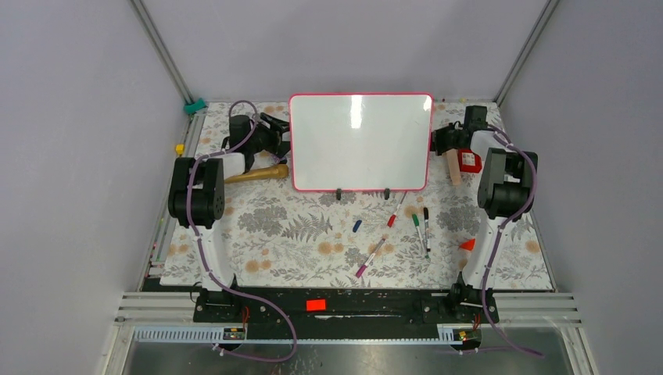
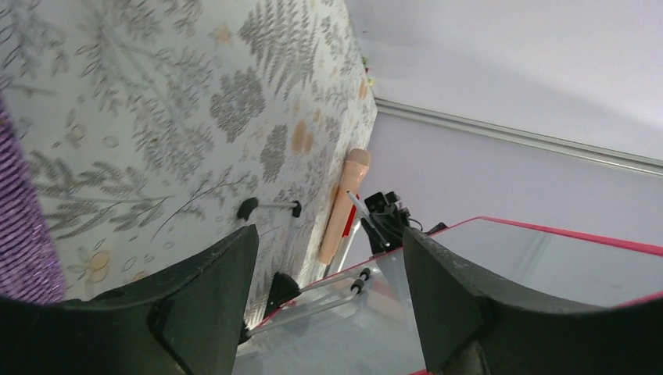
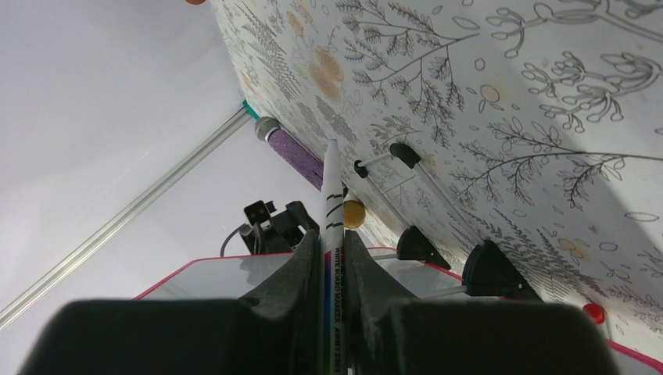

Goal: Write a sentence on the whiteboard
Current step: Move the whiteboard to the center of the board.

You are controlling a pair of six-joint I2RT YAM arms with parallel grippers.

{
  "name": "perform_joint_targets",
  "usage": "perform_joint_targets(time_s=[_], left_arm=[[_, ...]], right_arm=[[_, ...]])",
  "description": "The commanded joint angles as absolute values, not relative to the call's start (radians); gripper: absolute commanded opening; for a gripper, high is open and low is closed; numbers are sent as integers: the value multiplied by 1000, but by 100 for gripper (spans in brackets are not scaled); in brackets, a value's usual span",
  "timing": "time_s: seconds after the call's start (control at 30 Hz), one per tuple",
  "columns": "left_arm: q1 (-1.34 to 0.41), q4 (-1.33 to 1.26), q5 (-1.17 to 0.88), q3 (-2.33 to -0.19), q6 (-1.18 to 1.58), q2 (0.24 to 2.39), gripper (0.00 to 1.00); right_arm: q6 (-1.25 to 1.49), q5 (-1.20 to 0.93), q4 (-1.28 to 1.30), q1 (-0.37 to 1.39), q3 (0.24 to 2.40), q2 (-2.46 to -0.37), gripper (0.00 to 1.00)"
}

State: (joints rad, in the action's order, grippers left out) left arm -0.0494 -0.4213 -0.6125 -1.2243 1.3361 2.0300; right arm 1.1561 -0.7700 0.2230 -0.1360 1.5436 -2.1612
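The whiteboard (image 1: 360,142) stands at the back middle, white with a pink-red rim and two black clip feet (image 1: 338,194). Its face is blank; no sentence shows on it. My left gripper (image 1: 275,137) is open and empty at the board's left edge; in the left wrist view the board (image 2: 547,262) lies ahead of my open gripper (image 2: 328,312). My right gripper (image 1: 439,141) is at the board's right edge. In the right wrist view the right gripper (image 3: 330,258) is shut on a white whiteboard marker (image 3: 331,195) that points over the board (image 3: 211,277).
Loose markers lie in front of the board: red (image 1: 395,215), green (image 1: 418,225), black (image 1: 427,222), pink (image 1: 370,256), and a blue cap (image 1: 356,225). A gold microphone (image 1: 258,175) lies at the left. A peach-coloured microphone (image 1: 454,168), a red object (image 1: 468,161) and an orange wedge (image 1: 467,244) are at the right.
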Motion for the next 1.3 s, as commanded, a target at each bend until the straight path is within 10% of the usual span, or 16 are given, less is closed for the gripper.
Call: perform_joint_targets(time_s=[0.0,1.27], left_arm=[[-81,-495,-674,-1165,1329,1960,68],[18,-256,-636,-1056,1129,1763,74]], right_arm=[[1126,-822,212,-114,1511,-2071,0],[1014,-789,253,-184,1363,-1911,0]])
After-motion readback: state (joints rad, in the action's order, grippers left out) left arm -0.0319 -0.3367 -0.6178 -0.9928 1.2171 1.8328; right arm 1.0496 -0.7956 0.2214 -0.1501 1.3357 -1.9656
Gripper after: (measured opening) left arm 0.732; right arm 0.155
